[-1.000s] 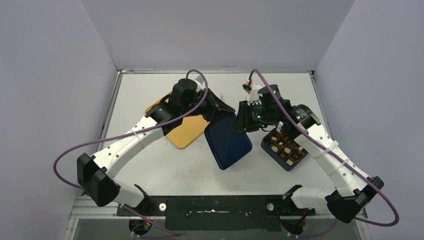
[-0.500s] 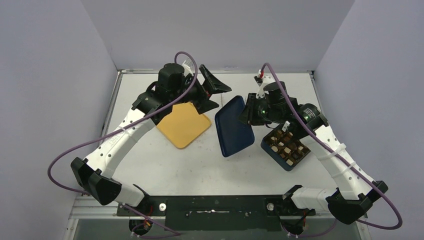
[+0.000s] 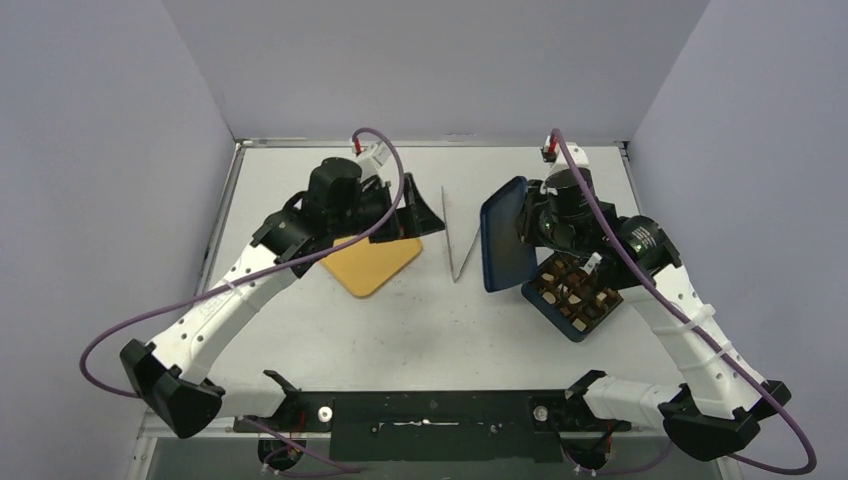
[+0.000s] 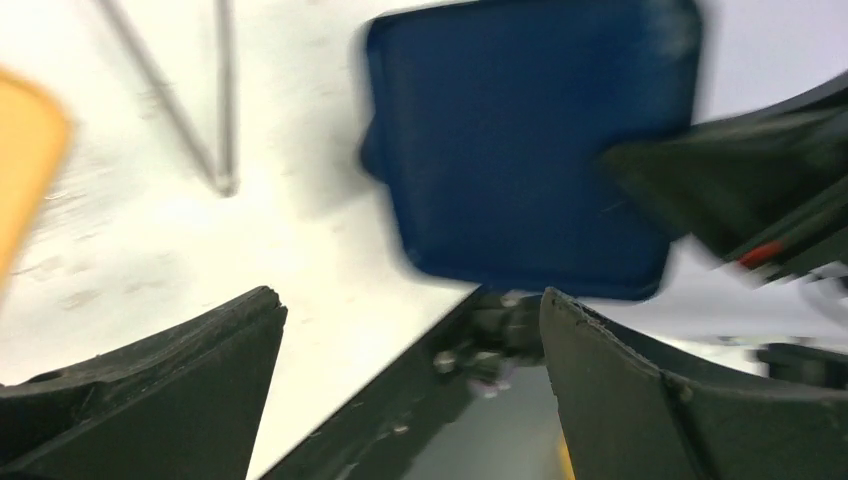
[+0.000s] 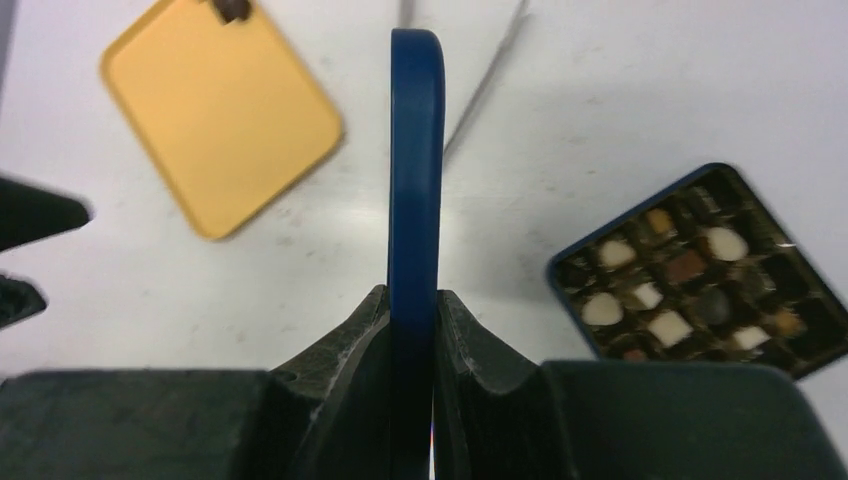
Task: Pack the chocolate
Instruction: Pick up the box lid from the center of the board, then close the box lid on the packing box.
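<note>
White table, grey walls. Left gripper is spread wide and empty, at the far corner of the yellow mat. Metal tongs lie mid-table. Right gripper pinches the blue lid by its edge, lid upright. Chocolate sits in the compartments of the blue box at right, just beside the lid.

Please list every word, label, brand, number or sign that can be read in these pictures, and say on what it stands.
No text can be read in any view.
The blue lid, yellow tray, tongs and chocolate show no print.
</note>
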You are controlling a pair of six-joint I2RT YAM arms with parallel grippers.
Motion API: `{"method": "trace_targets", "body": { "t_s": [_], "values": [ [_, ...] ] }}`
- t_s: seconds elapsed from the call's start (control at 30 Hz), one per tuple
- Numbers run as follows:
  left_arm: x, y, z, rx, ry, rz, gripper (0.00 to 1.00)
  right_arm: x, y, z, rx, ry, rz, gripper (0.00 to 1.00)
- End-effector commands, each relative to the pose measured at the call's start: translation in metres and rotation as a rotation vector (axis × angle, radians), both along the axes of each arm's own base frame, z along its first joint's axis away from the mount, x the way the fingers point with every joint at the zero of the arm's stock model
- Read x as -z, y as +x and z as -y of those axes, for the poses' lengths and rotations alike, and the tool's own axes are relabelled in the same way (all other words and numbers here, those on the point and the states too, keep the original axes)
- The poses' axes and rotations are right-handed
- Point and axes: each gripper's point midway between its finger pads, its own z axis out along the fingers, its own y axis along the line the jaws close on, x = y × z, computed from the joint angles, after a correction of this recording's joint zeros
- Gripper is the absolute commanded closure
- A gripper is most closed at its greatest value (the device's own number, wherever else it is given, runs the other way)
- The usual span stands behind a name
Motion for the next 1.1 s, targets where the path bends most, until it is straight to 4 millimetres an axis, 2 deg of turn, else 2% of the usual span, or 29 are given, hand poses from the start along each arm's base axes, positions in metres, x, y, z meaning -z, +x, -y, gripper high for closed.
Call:
{"method": "trace_targets", "body": {
  "t_s": [0.0,0.07,0.13,0.23,0.27,0.37,0.43,0.53,0.73,0.87,0.93,0.97,1.07],
  "values": [
    [0.022,0.011,-0.060,-0.068,0.218,0.228,0.03,-0.043,0.022,0.064,0.252,-0.214,0.158,1.00],
    [0.036,0.020,-0.084,-0.112,0.272,0.247,0.03,-0.052,0.024,0.079,0.322,-0.274,0.153,1.00],
    [0.045,0.022,-0.093,-0.105,0.223,0.215,0.03,-0.057,0.024,0.089,0.375,-0.321,0.130,1.00],
    [0.051,0.020,-0.091,-0.049,0.066,0.146,0.03,-0.060,0.021,0.107,0.427,-0.436,0.076,1.00],
    [0.051,0.019,-0.085,-0.023,0.014,0.144,0.03,-0.058,0.023,0.108,0.422,-0.438,0.063,1.00],
    [0.066,0.014,-0.067,0.047,-0.118,0.074,0.03,-0.050,0.027,0.133,0.489,-0.434,0.012,1.00],
    [0.083,0.020,-0.063,0.043,-0.119,0.048,0.06,-0.043,0.031,0.147,0.535,-0.472,-0.016,1.00],
    [0.097,0.032,-0.062,0.013,-0.069,0.054,0.12,-0.026,0.037,0.161,0.561,-0.525,-0.083,1.00],
    [0.087,0.031,-0.021,0.089,0.002,0.104,0.19,0.004,0.036,0.198,0.656,-0.589,-0.208,1.00],
    [0.077,0.022,0.015,0.121,-0.043,0.127,0.26,0.023,0.027,0.226,0.705,-0.623,-0.305,1.00],
    [0.079,0.018,0.033,0.134,-0.060,0.114,0.31,0.025,0.024,0.233,0.730,-0.633,-0.316,1.00],
    [0.074,0.020,0.043,0.136,-0.092,0.122,0.33,0.026,0.022,0.235,0.737,-0.638,-0.323,1.00],
    [0.077,0.022,0.067,0.154,-0.164,0.092,0.38,0.035,0.016,0.244,0.751,-0.664,-0.360,0.98]
  ]
}}
